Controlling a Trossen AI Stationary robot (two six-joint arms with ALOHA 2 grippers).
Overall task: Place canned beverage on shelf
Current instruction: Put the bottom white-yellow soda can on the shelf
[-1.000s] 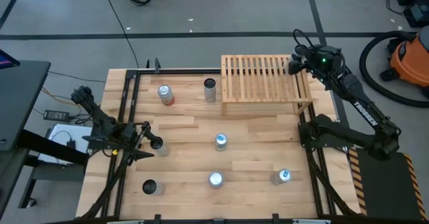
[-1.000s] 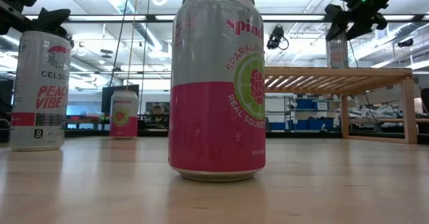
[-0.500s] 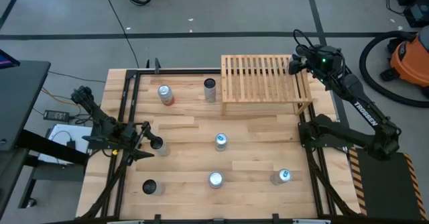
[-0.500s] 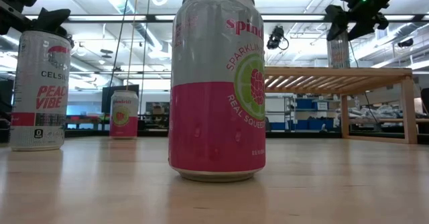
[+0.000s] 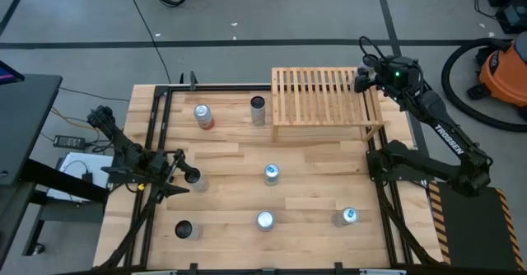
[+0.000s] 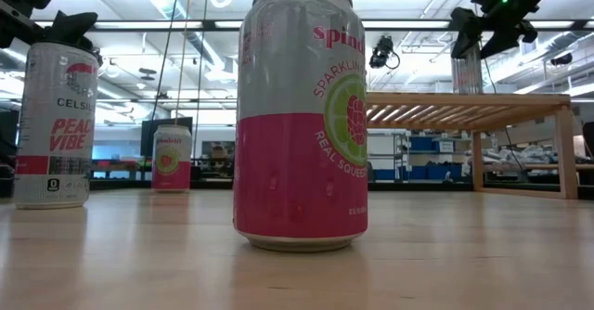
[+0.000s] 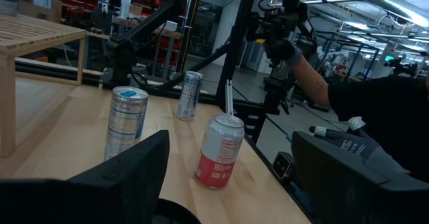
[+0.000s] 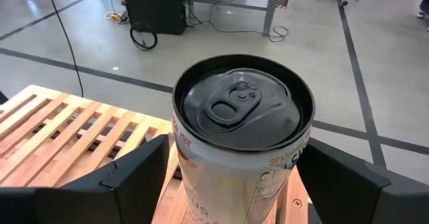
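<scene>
A black-topped can (image 8: 241, 110) stands upright on the right end of the light-wood slatted shelf (image 5: 321, 98), and shows above the shelf in the low view (image 6: 467, 69). My right gripper (image 8: 238, 157) is open, with one finger on each side of this can, up at the shelf's far right corner (image 5: 360, 80). My left gripper (image 5: 177, 176) waits open at the table's left side. It hovers level beside a dark-topped can (image 5: 193, 179) that stands on the table.
Several more cans stand upright on the wooden table: two by the shelf's left end (image 5: 202, 115) (image 5: 258, 107), one mid-table (image 5: 271, 173) and three along the near edge (image 5: 184, 229) (image 5: 264, 220) (image 5: 347, 216). A person's sleeve (image 7: 375, 110) shows beyond the table.
</scene>
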